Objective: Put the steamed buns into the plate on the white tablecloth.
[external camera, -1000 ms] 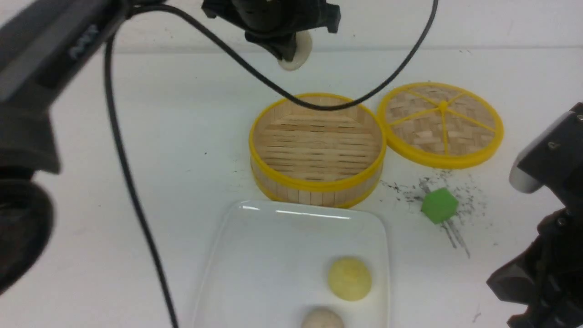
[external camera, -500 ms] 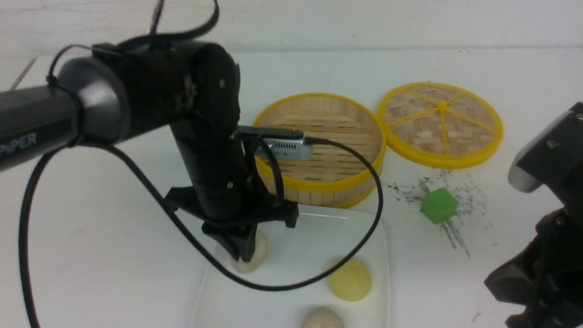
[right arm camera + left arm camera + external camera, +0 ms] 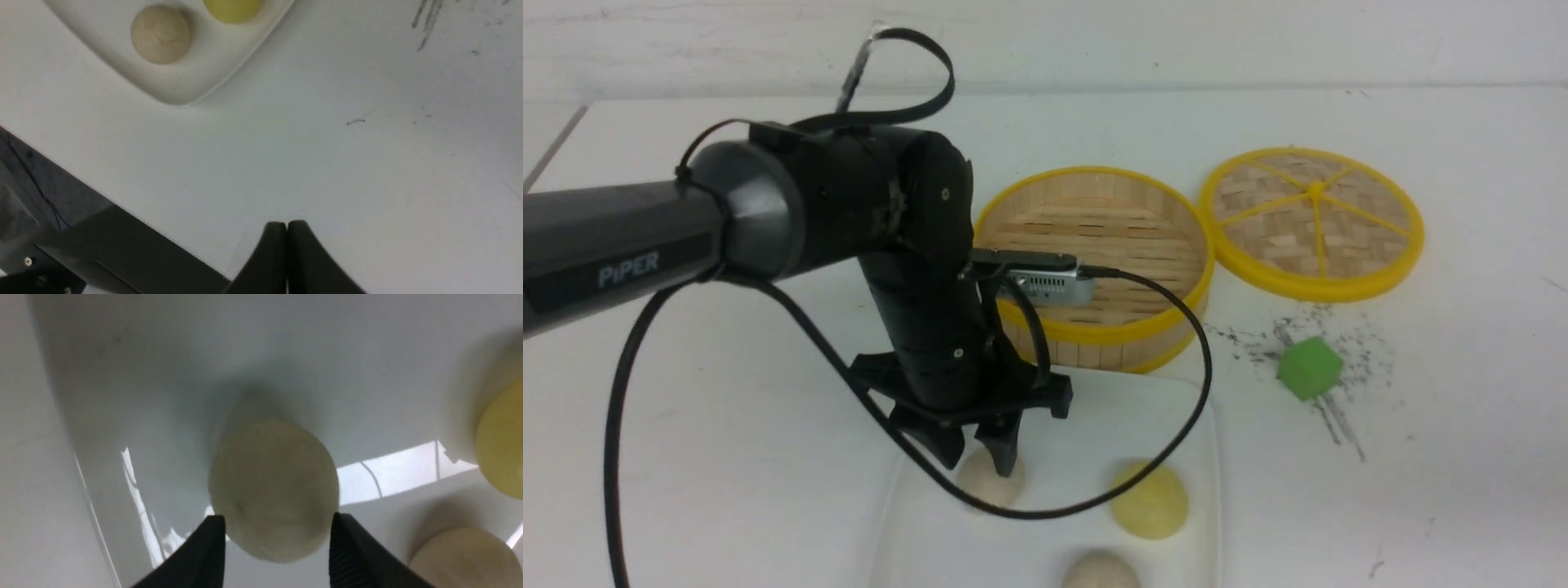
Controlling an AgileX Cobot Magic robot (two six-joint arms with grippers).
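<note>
Release step, last bun by the look of it. My left gripper [image 3: 980,461] is down over the large glossy white rectangular plate [image 3: 1094,425], which sits on the plain white tablecloth [image 3: 727,367]. A pale beige-grey domed steamed bun [image 3: 992,483] is right under me, resting on the plate floor near its left side.

In the left wrist view my fingers [image 3: 204,555] are spread wide, one on each side of the bun [image 3: 273,486]. I'm not squeezing it. It sits on the glaze on its own, though I can't tell whether a pad is brushing its flank.

The pale yellow round bun [image 3: 1149,500] and the other beige-grey bun [image 3: 1101,570] lie further along the same plate, apart from mine. The round yellow-rimmed bamboo steamer basket [image 3: 1094,245] behind shows only bare slats, so I judge all three buns are now in place.

My right gripper [image 3: 287,223] is out of the front view. Its wrist camera shows the fingertips pressed together on nothing, hanging over bare cloth beside the plate's corner [image 3: 184,94].

Next I want a straight lift, jaws kept wide, so neither fingertip drags the bun sideways. I'll also watch my black cable [image 3: 1176,441], which loops low across the plate right at the yellow bun.
</note>
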